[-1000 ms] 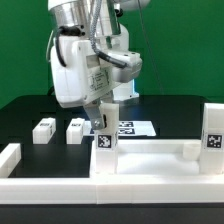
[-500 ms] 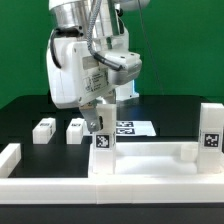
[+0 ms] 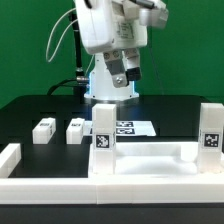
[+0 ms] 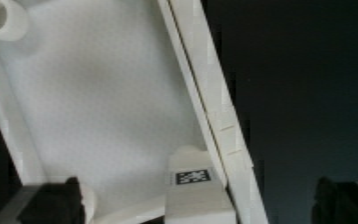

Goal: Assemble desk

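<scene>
white rimmed plastic tabletop tray (image 3: 150, 155): front edge hard to tell from low white rail (image 3: 40, 185) | dark-fingered two-finger gripper (image 3: 127, 76): high over tray, fingers wide, empty | two white square legs (image 3: 43, 130): lying beside tray

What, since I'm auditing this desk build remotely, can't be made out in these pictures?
- Exterior view: both upright legs' bases, hidden behind the tabletop rim.
- Exterior view: part of the marker board, behind one upright leg.
- Exterior view: tags on the two lying legs, too small.
- Wrist view: the tag on the leg, blurred; the tabletop, cut off by the frame.
</scene>
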### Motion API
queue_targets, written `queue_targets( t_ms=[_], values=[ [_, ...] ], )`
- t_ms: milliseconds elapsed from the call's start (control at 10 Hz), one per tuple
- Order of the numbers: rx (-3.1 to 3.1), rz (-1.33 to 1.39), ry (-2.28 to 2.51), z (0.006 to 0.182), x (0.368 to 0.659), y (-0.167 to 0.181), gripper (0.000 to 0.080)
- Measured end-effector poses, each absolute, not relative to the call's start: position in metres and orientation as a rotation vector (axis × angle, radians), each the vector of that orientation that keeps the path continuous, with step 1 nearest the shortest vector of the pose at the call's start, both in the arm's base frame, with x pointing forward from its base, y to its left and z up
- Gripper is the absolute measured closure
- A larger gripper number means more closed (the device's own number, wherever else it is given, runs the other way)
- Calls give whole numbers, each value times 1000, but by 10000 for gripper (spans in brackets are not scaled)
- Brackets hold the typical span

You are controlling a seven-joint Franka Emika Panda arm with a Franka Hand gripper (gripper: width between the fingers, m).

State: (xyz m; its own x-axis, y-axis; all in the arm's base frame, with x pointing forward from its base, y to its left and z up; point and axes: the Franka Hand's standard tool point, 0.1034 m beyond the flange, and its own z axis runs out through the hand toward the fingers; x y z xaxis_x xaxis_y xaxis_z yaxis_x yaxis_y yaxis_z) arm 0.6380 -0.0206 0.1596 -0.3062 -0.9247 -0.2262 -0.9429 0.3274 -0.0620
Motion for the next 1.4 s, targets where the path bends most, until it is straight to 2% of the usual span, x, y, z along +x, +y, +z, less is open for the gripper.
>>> queue_targets(
  t_ms=[300, 400, 700, 1100, 1200, 1400],
  values=[
    [-1710, 127, 2369, 158, 637, -18, 151],
    [-1750, 171, 2355, 158, 627, -3, 151],
    [-1853, 249, 2376, 122, 591, 5, 151],
    [-1849, 239, 2369, 123, 595, 6, 151],
    [-1857, 215, 2369, 115, 588, 10, 151],
    [-1929, 272, 2372, 90, 545, 24, 151]
  ],
)
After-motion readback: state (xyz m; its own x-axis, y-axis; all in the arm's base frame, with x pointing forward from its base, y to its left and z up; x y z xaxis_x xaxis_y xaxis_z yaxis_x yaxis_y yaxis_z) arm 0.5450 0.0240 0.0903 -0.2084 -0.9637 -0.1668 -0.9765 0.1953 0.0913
